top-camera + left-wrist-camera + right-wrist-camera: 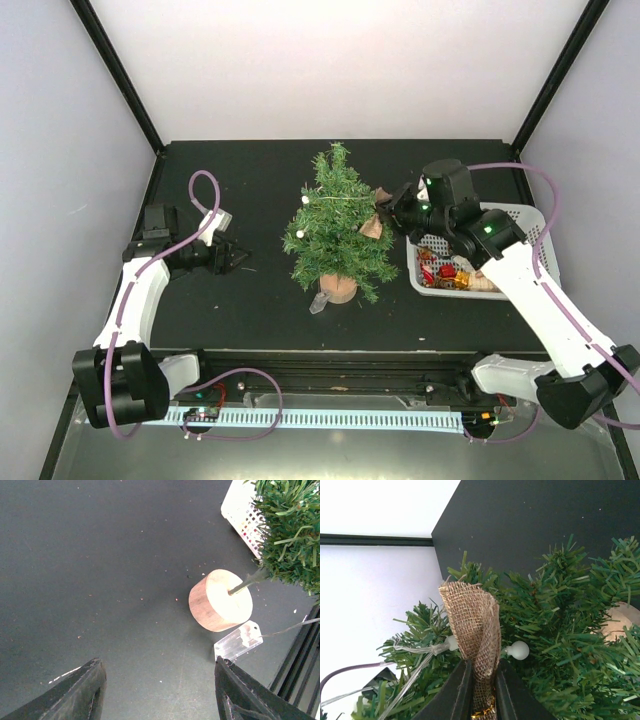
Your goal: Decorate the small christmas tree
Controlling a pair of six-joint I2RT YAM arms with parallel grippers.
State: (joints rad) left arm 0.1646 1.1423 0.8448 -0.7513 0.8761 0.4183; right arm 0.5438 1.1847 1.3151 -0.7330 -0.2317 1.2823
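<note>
You are working in a robot lab cell: plain white walls (pixel 340 60) and black corner posts (pixel 120 80) box in a black desk (pixel 260 310), and the left arm (pixel 135 300) and right arm (pixel 545 290), trailing purple cables (pixel 205 185), are bolted along its near rail (pixel 340 380).

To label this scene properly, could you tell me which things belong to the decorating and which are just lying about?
Job: small christmas tree, burlap ornament in the right gripper, basket of ornaments, light string.
Lying about: clear plastic box beside the tree base; open left gripper.
</note>
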